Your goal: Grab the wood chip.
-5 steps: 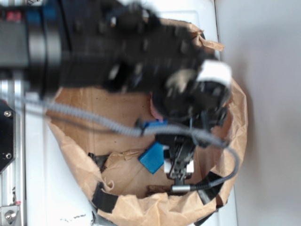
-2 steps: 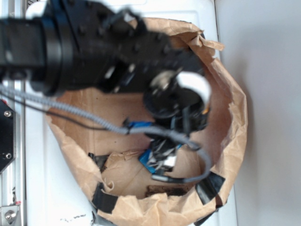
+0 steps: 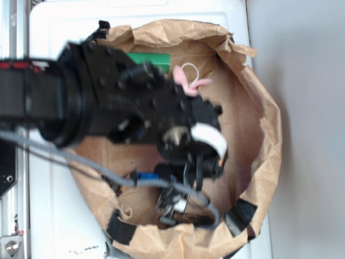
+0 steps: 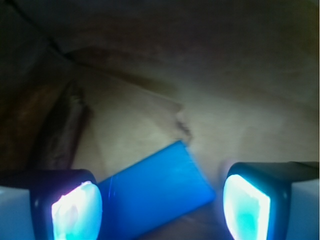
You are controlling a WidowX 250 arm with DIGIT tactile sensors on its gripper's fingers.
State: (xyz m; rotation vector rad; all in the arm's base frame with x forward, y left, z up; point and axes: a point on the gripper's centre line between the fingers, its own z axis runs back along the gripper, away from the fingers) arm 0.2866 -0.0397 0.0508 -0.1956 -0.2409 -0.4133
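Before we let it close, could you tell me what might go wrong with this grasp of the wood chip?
1. In the wrist view the blue block lies between the open gripper fingers, while the wood chip sits off to the left; closing now would likely grab the wrong thing.
2. The chip lies close to the paper bag wall, so a finger may catch the paper.
3. The cable hangs into the bag and could snag.
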